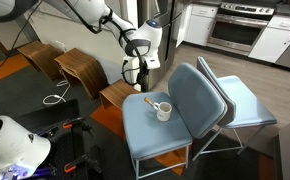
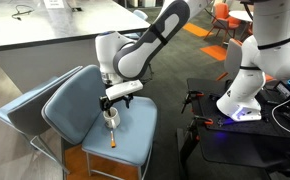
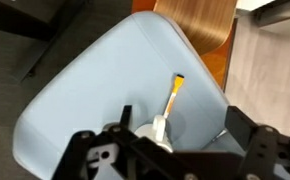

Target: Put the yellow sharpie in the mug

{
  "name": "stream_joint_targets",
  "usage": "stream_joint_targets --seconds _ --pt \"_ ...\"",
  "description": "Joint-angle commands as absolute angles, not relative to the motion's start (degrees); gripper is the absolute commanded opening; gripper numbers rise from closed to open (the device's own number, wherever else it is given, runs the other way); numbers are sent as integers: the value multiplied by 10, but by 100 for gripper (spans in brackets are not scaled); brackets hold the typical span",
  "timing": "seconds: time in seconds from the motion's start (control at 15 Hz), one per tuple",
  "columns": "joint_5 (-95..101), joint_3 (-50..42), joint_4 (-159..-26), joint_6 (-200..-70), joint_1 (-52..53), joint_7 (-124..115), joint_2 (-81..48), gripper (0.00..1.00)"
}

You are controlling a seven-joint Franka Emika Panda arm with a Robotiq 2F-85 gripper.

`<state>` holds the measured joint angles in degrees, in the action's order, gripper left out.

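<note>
The yellow sharpie (image 1: 151, 101) lies flat on the blue chair seat (image 1: 140, 130), just beside the mug (image 1: 163, 110). The mug is small, white-grey and stands upright on the seat. In an exterior view the sharpie (image 2: 113, 140) lies in front of the mug (image 2: 112, 120). My gripper (image 2: 120, 95) hangs above the seat near the mug, open and empty. In the wrist view the sharpie (image 3: 174, 92) points away from the mug (image 3: 157, 130), which is partly hidden by my gripper (image 3: 182, 125).
The chair back (image 1: 200, 95) rises behind the mug, with a second blue chair (image 1: 247, 105) behind it. Wooden stools (image 1: 80, 65) stand beside the chair. A white robot base (image 2: 247, 85) and black equipment stand near the seat.
</note>
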<state>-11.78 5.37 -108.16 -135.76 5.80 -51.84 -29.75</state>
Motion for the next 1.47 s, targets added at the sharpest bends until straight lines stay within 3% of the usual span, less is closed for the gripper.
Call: stream_joint_targets --seconds 0.0,0.73,1.4 --pt "-132 33 -1080 -1354 77 -509 -297 100" --pt "-242 25 -1040 -1401 113 -665 -430 100" --pt "-230 8 -848 -1433 115 -661 -613 100"
